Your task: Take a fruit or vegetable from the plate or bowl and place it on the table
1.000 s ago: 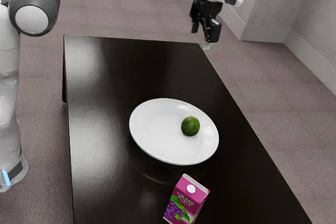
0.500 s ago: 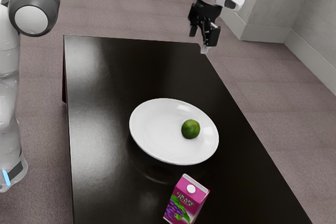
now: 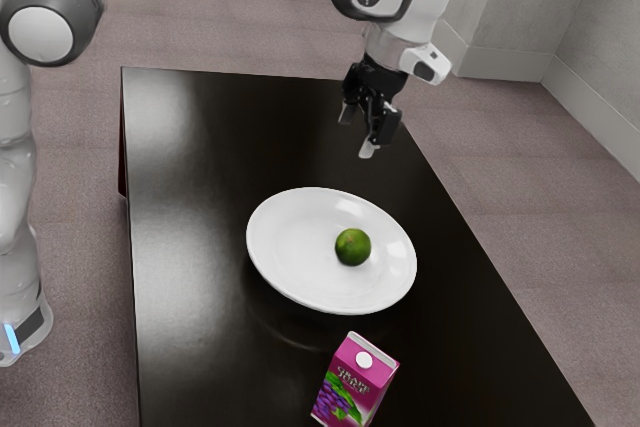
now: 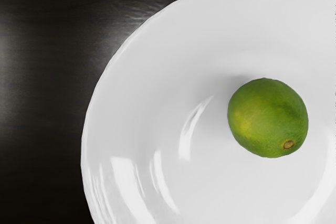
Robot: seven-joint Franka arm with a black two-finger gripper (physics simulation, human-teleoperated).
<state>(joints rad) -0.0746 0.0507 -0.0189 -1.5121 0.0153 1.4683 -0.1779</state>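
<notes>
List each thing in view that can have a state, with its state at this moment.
Hand: open, empty, raised above the table, fingers apart.
Lime: whole, ungripped, lying inside the plate, off its center.
Plate: right side up on the table, holding the lime.
Grape juice carton: standing upright, closed, white cap on.

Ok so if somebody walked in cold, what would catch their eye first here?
Probably the bright green lime, sitting in the big white plate on the dark table. Next, the pinkish-purple grape juice carton near the exterior view's lower edge. Then the open black claw, hanging in the air higher up in that view.
</notes>
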